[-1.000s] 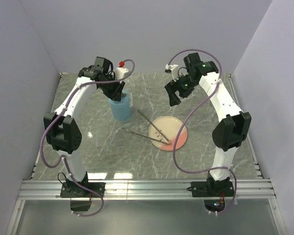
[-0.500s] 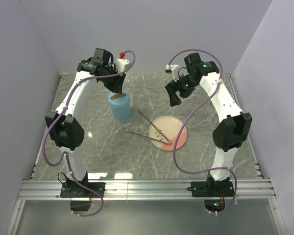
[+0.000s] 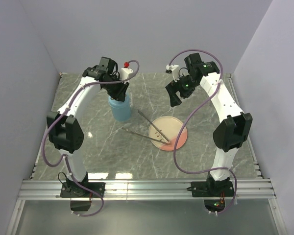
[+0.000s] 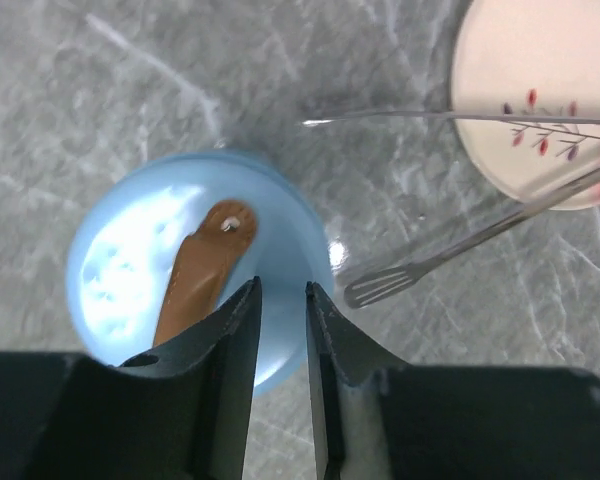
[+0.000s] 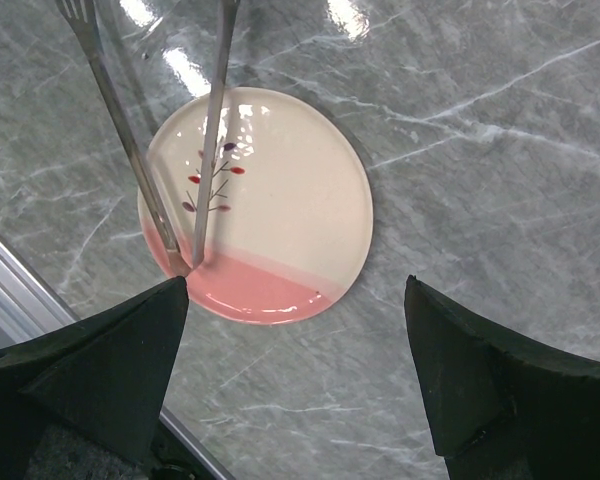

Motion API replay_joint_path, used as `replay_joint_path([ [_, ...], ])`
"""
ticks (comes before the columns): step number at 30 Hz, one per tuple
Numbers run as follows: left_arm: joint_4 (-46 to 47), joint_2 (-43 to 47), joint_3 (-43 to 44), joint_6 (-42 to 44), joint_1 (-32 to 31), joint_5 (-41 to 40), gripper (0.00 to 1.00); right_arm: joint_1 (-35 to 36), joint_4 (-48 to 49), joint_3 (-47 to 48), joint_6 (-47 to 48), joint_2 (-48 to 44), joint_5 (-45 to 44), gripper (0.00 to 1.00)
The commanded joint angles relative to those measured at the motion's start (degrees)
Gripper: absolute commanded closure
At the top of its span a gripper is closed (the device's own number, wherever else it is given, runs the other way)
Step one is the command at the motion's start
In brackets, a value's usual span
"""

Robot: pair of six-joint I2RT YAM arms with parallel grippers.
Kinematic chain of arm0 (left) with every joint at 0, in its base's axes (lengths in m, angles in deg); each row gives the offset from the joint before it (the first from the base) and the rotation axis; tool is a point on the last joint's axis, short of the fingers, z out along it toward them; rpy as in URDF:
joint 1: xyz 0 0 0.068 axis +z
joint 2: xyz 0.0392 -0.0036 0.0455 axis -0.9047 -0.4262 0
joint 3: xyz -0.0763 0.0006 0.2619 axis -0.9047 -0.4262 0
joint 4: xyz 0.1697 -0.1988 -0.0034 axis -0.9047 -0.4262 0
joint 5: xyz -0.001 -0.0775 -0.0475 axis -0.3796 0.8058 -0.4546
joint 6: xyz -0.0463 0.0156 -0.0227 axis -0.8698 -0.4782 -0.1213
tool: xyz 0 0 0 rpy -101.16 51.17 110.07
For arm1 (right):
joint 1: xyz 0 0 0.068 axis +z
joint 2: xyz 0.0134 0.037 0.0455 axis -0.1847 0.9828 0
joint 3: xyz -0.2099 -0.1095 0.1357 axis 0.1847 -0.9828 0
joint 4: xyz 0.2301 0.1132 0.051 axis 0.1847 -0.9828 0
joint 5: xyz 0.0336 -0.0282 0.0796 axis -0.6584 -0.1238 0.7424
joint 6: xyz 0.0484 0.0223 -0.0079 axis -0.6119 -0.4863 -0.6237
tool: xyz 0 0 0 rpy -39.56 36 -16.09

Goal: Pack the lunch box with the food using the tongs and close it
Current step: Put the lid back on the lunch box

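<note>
Left claw (image 4: pixel 283 290) hangs right over the box (image 3: pixel 120 110), fingers parted just a sliver with nothing between them. Whether they touch the lid (image 4: pixel 120 255) is hard to tell. That lid sits on the box, and its brown strap (image 4: pixel 205 265) lies just left of the fingertips in the wrist view. Right claw (image 5: pixel 295 290) is spread wide and empty above the plate (image 5: pixel 300 170). Tongs (image 3: pixel 137 133) lie loose on the table (image 3: pixel 98 147). Their joined end rests on the plate's pink part, the 2 arms fan out toward the box, and 1 slotted tip sits near it.
</note>
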Motion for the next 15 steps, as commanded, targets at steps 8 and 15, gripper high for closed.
replay_joint_path([
  [8,-2.3,-0.6,3.8,-0.7,-0.5,-0.3,0.70,-0.7,-0.1,0.1,0.2,-3.5,-0.1,0.05],
  [15,2.8,2.4,11.9,-5.4,-0.3,-0.9,0.67,-0.7,-0.1,0.3,-0.2,-3.2,0.1,0.04],
])
